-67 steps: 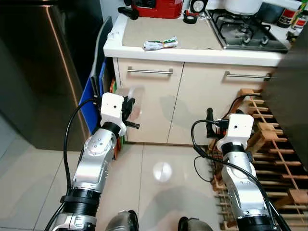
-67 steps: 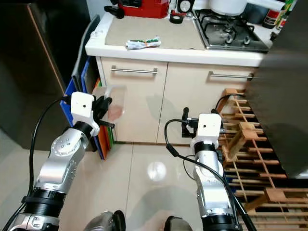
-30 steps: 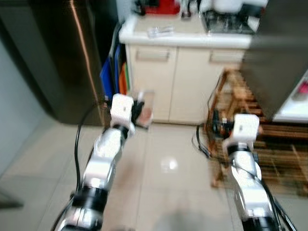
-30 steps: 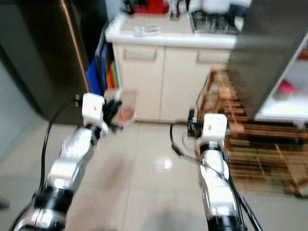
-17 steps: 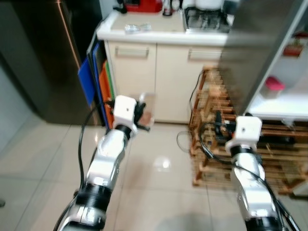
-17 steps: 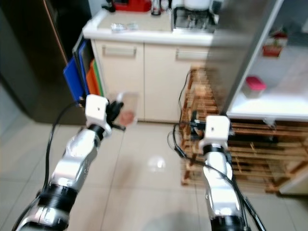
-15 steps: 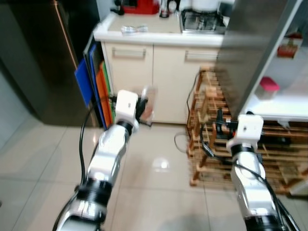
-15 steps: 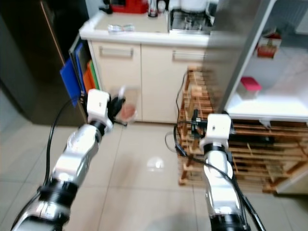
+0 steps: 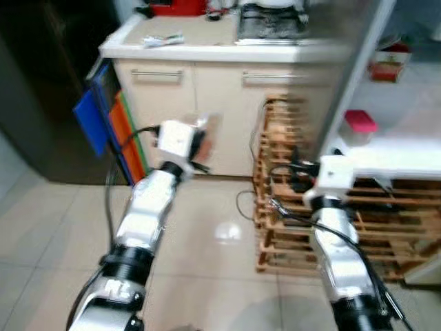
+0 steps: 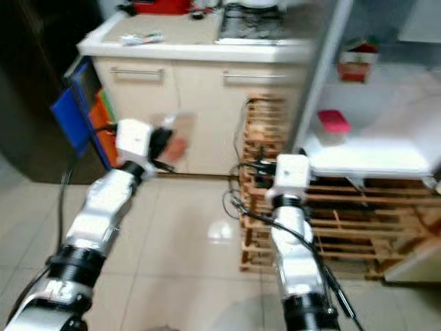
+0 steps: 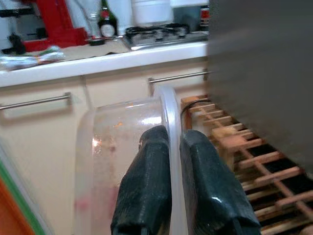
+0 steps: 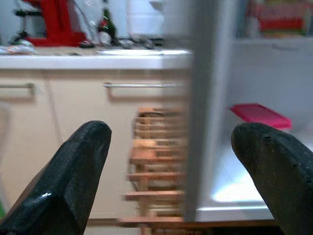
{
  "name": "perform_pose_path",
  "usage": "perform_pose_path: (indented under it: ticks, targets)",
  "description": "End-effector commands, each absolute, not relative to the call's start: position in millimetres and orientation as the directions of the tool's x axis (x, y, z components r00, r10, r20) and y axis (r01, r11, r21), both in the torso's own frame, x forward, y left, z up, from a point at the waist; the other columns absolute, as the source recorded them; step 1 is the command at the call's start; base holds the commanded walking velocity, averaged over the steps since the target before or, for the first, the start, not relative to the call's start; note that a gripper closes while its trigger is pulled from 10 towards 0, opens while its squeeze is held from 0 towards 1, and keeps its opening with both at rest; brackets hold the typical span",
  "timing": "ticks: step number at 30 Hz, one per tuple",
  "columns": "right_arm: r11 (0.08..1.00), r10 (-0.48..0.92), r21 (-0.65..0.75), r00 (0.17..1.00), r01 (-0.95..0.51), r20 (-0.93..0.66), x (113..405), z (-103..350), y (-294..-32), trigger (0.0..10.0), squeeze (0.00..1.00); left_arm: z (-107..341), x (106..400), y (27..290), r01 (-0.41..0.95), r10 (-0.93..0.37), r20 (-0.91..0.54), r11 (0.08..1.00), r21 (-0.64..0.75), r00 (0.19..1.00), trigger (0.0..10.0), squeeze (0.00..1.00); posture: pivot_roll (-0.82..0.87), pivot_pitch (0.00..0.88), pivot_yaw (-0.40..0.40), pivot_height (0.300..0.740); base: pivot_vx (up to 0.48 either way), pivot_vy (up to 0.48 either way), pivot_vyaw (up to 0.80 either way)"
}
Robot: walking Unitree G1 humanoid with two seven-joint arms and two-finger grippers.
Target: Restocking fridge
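Left gripper raised forward, clamped on clear container — right gripper level, fingers wide apart.

No text, label, brand, number or sign can be read in any view. The red carton on the fridge shelf and the bottle at the back edge of the counter bear labels too blurred to make out.

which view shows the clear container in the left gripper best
The left wrist view: the clear container is close and sharp, its rim pinched between the left gripper's fingers. In the eye views it is a small blurred shape at the arm's tip.
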State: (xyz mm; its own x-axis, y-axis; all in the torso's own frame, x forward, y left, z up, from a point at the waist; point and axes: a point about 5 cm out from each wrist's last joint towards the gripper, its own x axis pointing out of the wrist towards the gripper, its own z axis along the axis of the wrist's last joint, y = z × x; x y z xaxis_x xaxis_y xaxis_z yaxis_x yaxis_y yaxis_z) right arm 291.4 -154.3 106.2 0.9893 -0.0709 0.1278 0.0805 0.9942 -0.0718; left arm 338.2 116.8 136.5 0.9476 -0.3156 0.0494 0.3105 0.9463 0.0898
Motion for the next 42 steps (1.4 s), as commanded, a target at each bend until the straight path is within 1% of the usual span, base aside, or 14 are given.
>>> perform_pose_path:
  ticks: [1, 5, 15, 22, 31, 38, 42]
  targets:
    - [0.992, -0.093, -0.067, 0.987, 0.102, 0.132, 289, 106, -163, 10.0, 0.00, 144, 336, 107, 0.335, -0.342, 0.095, 0.939, 0.077, 0.935, 10.0, 0.00, -0.14, 0.000, 0.059, 0.740, 0.000, 0.000, 0.00]
    - [0.991, -0.084, -0.090, 0.989, 0.095, 0.122, 287, 104, -163, 10.0, 0.00, 142, 337, 111, 0.319, -0.325, 0.091, 0.945, 0.079, 0.941, 10.0, 0.00, -0.14, 0.000, 0.059, 0.740, 0.000, 0.000, 0.00]
    - [0.992, -0.087, -0.084, 0.989, 0.097, 0.118, 286, 103, -165, 10.0, 0.00, 142, 336, 109, 0.314, -0.324, 0.099, 0.944, 0.098, 0.941, 10.0, 0.00, -0.14, 0.000, 0.056, 0.740, 0.000, 0.000, 0.00]
    - [0.992, -0.079, -0.085, 0.990, 0.089, 0.116, 287, 103, -163, 10.0, 0.00, 142, 338, 110, 0.312, -0.320, 0.090, 0.946, 0.089, 0.943, 10.0, 0.00, -0.14, 0.000, 0.052, 0.740, -0.069, -0.317, 0.00]
    - [0.991, -0.087, -0.097, 0.991, 0.096, 0.099, 281, 98, -168, 10.0, 0.00, 141, 339, 109, 0.317, -0.324, 0.092, 0.945, 0.080, 0.942, 10.0, 0.00, -0.15, 0.000, 0.051, 0.740, 0.000, 0.000, 0.00]
    - [0.989, -0.088, -0.109, 0.992, 0.098, 0.089, 280, 96, -170, 10.0, 0.00, 141, 339, 108, 0.328, -0.335, 0.092, 0.941, 0.078, 0.938, 10.0, 0.00, -0.15, 0.000, 0.053, 0.740, 0.000, 0.000, -0.71]
    - [0.989, -0.088, -0.107, 0.991, 0.098, 0.100, 279, 97, -169, 10.0, 0.00, 140, 338, 107, 0.324, -0.331, 0.093, 0.943, 0.081, 0.939, 10.0, 0.00, -0.15, 0.000, 0.052, 0.740, 0.000, 0.000, 0.00]
